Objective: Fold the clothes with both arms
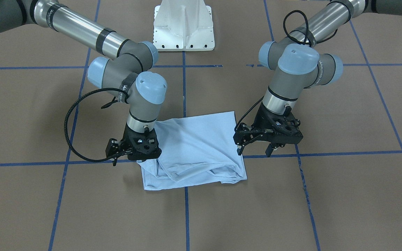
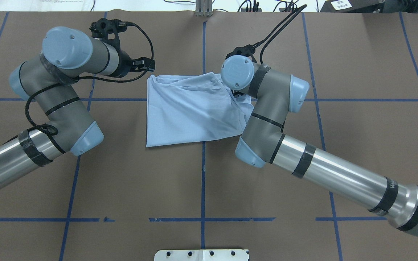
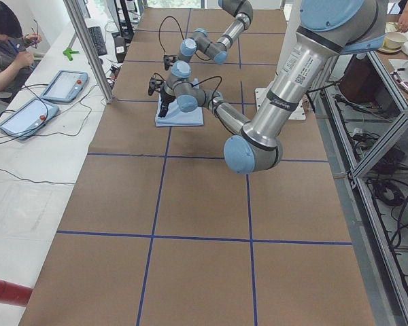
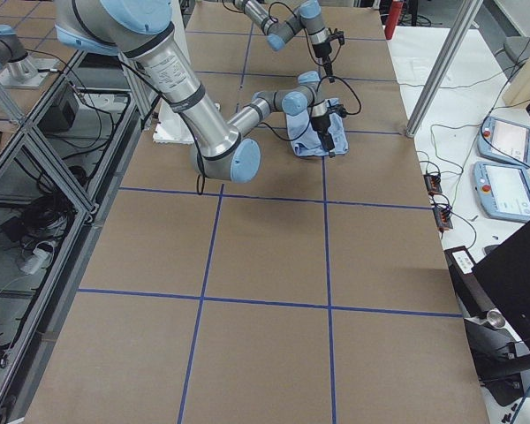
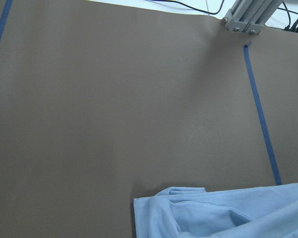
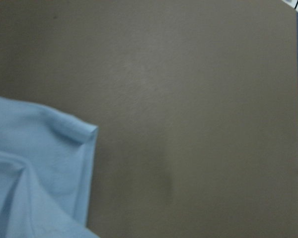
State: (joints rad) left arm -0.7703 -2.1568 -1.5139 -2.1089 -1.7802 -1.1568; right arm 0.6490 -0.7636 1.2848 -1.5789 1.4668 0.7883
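Left gripper (image 1: 254, 150): jaws open, nothing between them, tips pointing down. It sits just beside the shirt's (image 1: 194, 146) edge on the robot's left and appears clear of the cloth.

Shirt: lies on the bench (image 1: 326, 209) between the two grippers, folded to a rough square. The side nearest the robot is flat. The side away from the robot is rumpled, with several loose layers stacked and offset.

Right gripper (image 1: 141, 155): over the shirt's opposite edge, toward the corner away from the robot. The jaws are open and not pinching cloth.

Risks (judgement):
1. The offset layers make it easy to pinch only the top ply, and the lower plies would then trail and undo the square.
2. The open left jaws could push the edge inward instead of getting under it, which would bunch the cloth.
3. If only one side has hold, the next fold would come out skewed.
4. The cable (image 1: 69, 139) loop beside the right gripper hangs low and might drag the shirt.
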